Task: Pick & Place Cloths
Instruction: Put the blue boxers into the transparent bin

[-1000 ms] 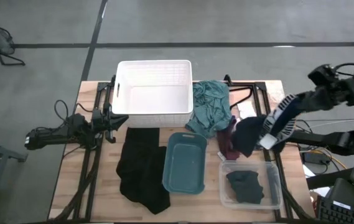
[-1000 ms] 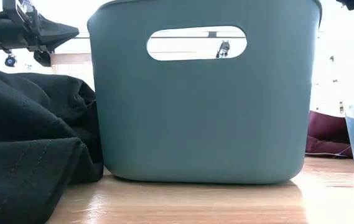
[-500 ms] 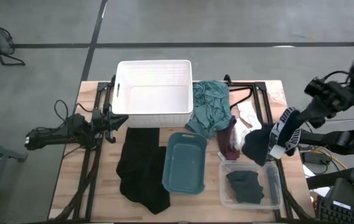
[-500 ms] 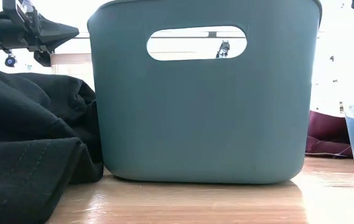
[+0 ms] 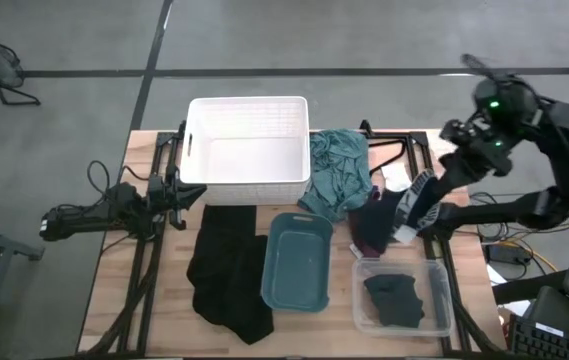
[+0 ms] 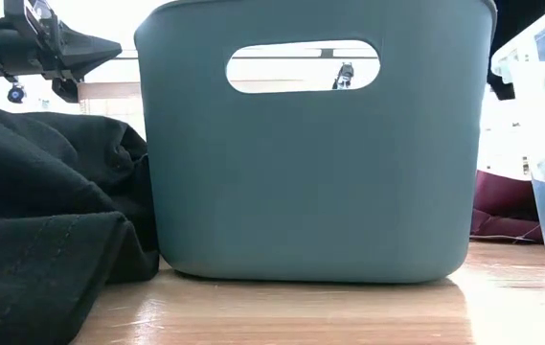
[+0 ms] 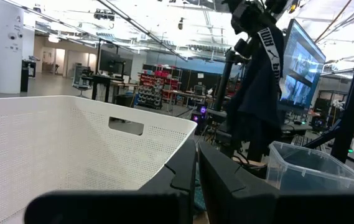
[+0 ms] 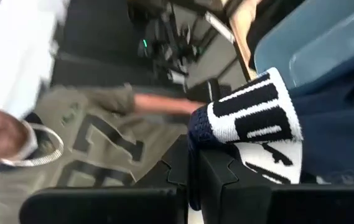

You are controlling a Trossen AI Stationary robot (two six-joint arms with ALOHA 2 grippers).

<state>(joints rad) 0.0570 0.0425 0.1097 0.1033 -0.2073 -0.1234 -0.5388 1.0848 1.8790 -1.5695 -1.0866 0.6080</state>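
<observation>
A navy cloth with white lettering (image 5: 404,208) hangs over the table's right side, and my right gripper (image 5: 438,176) is shut on it. Under its lower end lies a maroon cloth (image 5: 366,238). A teal cloth (image 5: 339,175) lies beside the white bin (image 5: 249,112). A large black cloth (image 5: 229,270) lies left of the teal bin (image 5: 297,262). A dark cloth (image 5: 394,300) sits inside the clear bin (image 5: 439,300). My left gripper (image 5: 179,195) rests shut at the table's left edge, touching nothing. My right gripper pinches the navy cloth beside its white-lettered band (image 8: 226,134) between its two fingers, near the cloth's upper end. The fingers slant down from the table's right side. The cloth hangs slack below them (image 7: 260,87); whether its lower end touches the maroon cloth, I cannot tell.
A thin black wire hanger (image 5: 396,150) lies at the far right of the table. A person in an olive shirt (image 8: 96,143) stands beyond the table. The teal bin (image 6: 310,144) fills the low view, with the black cloth (image 6: 42,211) to its left.
My right gripper has moved toward the table's left and a little down, and has tipped downward as its wrist turned. It stays shut on the navy cloth. The cloth has swung with it and now hangs over the maroon cloth instead of over the table's right edge.
</observation>
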